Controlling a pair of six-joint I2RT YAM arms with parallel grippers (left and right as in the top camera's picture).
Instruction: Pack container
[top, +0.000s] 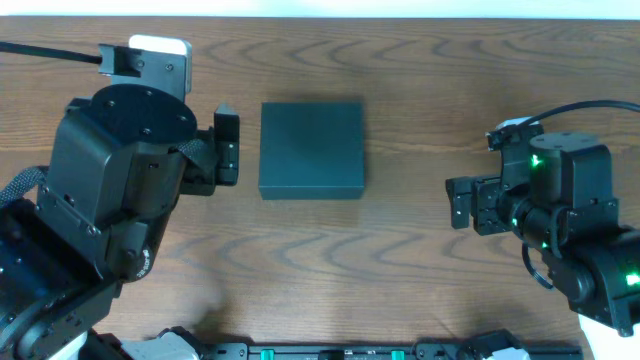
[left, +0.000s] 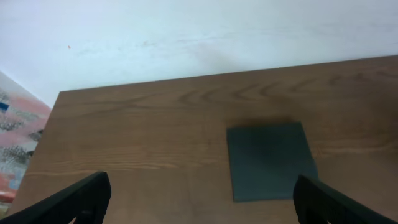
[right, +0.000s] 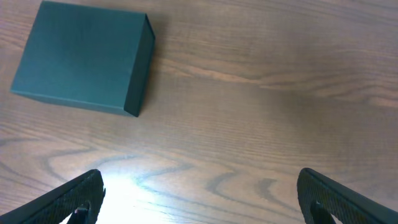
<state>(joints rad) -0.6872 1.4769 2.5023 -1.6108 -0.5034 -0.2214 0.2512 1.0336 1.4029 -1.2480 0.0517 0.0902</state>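
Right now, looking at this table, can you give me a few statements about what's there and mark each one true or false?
1. The dark teal box lies closed on the wooden table. True.
2. The left gripper is clamped on the box. False: its jaws are open and it sits beside the box, not touching it.
3. The right gripper is open and holds nothing. True.
4. The box sits closer to the right gripper than to the left. False: it is much nearer the left gripper.
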